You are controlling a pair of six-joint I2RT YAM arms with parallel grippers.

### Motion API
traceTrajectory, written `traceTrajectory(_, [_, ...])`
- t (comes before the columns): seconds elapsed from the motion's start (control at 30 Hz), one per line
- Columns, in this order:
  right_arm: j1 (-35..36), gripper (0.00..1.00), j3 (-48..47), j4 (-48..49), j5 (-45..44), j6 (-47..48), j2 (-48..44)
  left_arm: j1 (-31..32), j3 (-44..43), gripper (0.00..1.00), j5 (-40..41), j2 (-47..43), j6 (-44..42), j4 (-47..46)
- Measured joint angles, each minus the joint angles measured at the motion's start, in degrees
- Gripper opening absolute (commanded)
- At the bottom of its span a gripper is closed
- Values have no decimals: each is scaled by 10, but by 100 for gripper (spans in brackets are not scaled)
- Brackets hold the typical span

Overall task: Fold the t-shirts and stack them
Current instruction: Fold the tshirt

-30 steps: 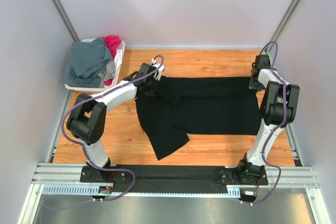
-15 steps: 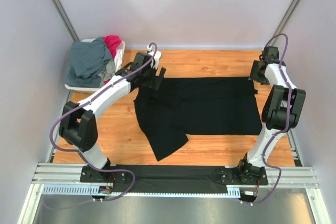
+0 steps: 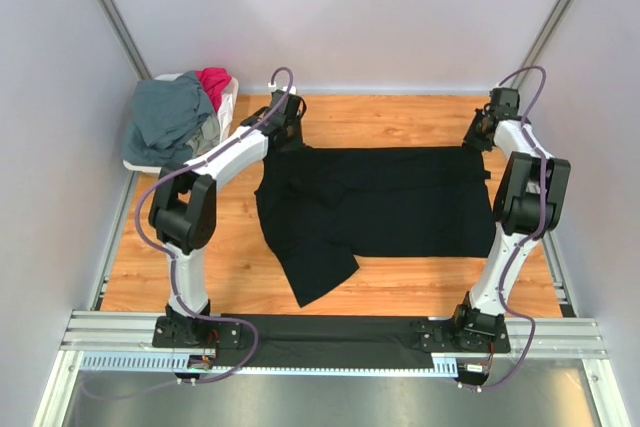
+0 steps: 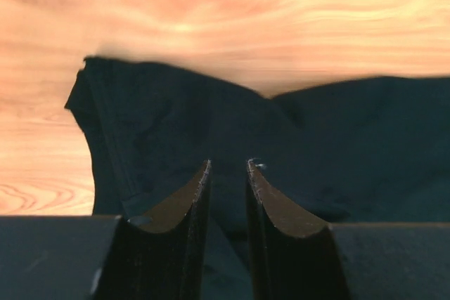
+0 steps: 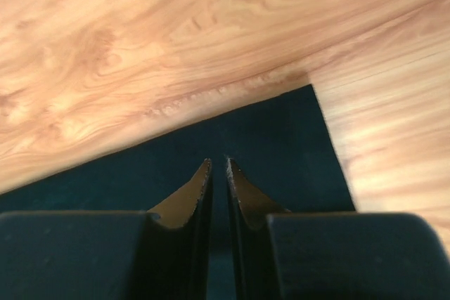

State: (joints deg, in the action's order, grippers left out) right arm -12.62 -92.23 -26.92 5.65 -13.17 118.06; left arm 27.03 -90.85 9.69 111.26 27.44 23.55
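Observation:
A black t-shirt (image 3: 390, 202) lies spread on the wooden table, with one flap hanging toward the front left. My left gripper (image 3: 292, 137) hovers over its far left corner. In the left wrist view its jaws (image 4: 228, 165) stand a little apart above the dark cloth (image 4: 316, 131), with nothing between them. My right gripper (image 3: 480, 139) is over the far right corner. There its jaws (image 5: 217, 161) show only a thin slit, empty, above the shirt's corner (image 5: 267, 138). A slate grey-blue t-shirt (image 3: 170, 117) and a magenta-red t-shirt (image 3: 213, 82) are heaped in the basket.
A white plastic basket (image 3: 140, 162) stands at the far left corner of the table. Grey walls close in the left, right and back. An aluminium rail (image 3: 330, 347) with the arm bases runs along the near edge.
Both grippers have let go of the black shirt's far corners and drawn back toward the far edge. Their jaws opened wide, then narrowed again. The shirt lies where it was laid.

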Motion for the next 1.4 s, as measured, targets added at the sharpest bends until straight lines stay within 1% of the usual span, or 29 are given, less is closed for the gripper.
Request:
traceTrajectory(0.23, [2,13,-19,7,6,-23,75,-13,2,31,34,67,53,3])
traceTrajectory(0.47, [2,11,-44,10,-14,-25,92,-21,-9,31,73,107,92,10])
traceTrajectory(0.5, [2,11,-45,10,-18,-25,93,-23,-13,29,80,115,99,15])
traceTrajectory(0.53, [2,11,-45,10,-20,-25,93,-24,-18,24,88,123,107,21])
traceTrajectory(0.57, [2,11,-45,10,-23,-25,93,-27,-21,23,94,130,113,24])
traceTrajectory(0.83, [5,11,-50,-4,-60,-25,93,-51,-46,23,124,145,156,65])
traceTrajectory(0.97, [5,10,-61,-19,-75,-25,97,-61,-49,23,122,146,161,70])
traceTrajectory(1.07, [5,10,-77,-31,-77,-25,105,-65,-70,23,120,157,157,82])
traceTrajectory(1.17, [5,13,-92,-40,-80,-24,112,-67,-103,23,122,176,155,94])
traceTrajectory(1.27, [5,17,-97,-48,-81,-21,112,-72,-110,24,122,180,148,97])
traceTrajectory(1.33, [5,22,-104,-58,-81,-17,112,-76,-111,25,116,180,132,97])
traceTrajectory(1.4, [5,25,-112,-69,-77,-14,109,-80,-111,31,103,179,110,92])
